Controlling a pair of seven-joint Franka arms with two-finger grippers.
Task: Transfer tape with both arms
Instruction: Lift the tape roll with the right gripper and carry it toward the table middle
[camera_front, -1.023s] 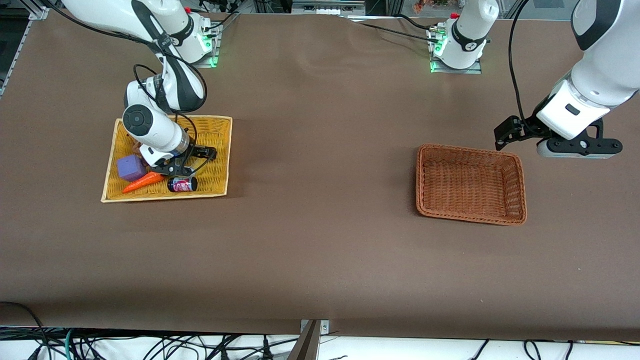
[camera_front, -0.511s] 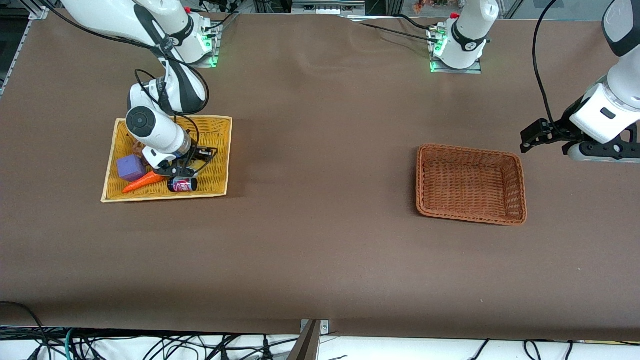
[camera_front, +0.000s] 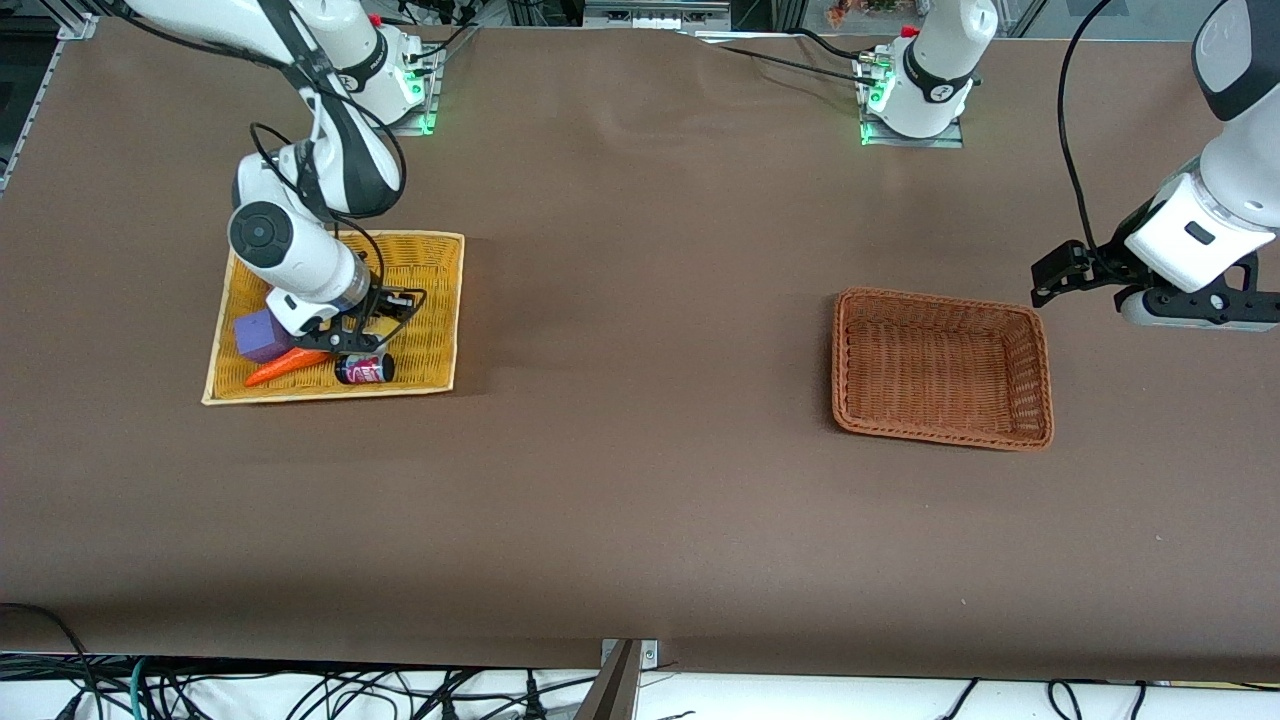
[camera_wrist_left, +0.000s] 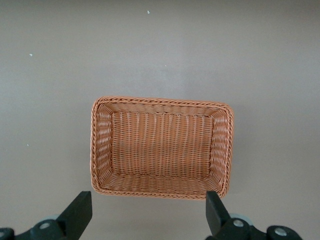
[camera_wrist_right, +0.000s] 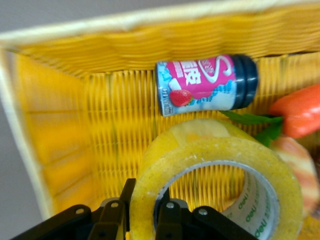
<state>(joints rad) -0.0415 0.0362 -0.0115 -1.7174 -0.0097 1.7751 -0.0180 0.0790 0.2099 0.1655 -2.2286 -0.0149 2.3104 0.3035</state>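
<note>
The right gripper (camera_wrist_right: 145, 212) is down inside the yellow tray (camera_front: 440, 300), fingers pinched on the wall of the tape (camera_wrist_right: 220, 185) – one finger inside the ring, one outside, so the roll is clamped by its rim. In the front view the tape is mostly hidden under the right gripper (camera_front: 372, 322), roughly at the tray's middle.

It's crowded in there: the small pink bottle (camera_wrist_right: 205, 85) lies on its side at about 12 o'clock from the roll in the right wrist view, just beside it, and the orange carrot toy (camera_wrist_right: 297, 110) sits at about 2 o'clock, close to the roll's edge. A purple block (camera_front: 260, 335) is toward the right arm's end of the tray. The tray's raised rim runs close past the bottle.

The left gripper (camera_wrist_left: 150, 220) hangs over bare table just off the brown wicker basket (camera_front: 1040, 380) at the left arm's end, fingers spread wide and holding nothing. Between tray and basket is a long stretch of brown table (camera_front: 640, 300) – open all the way.
</note>
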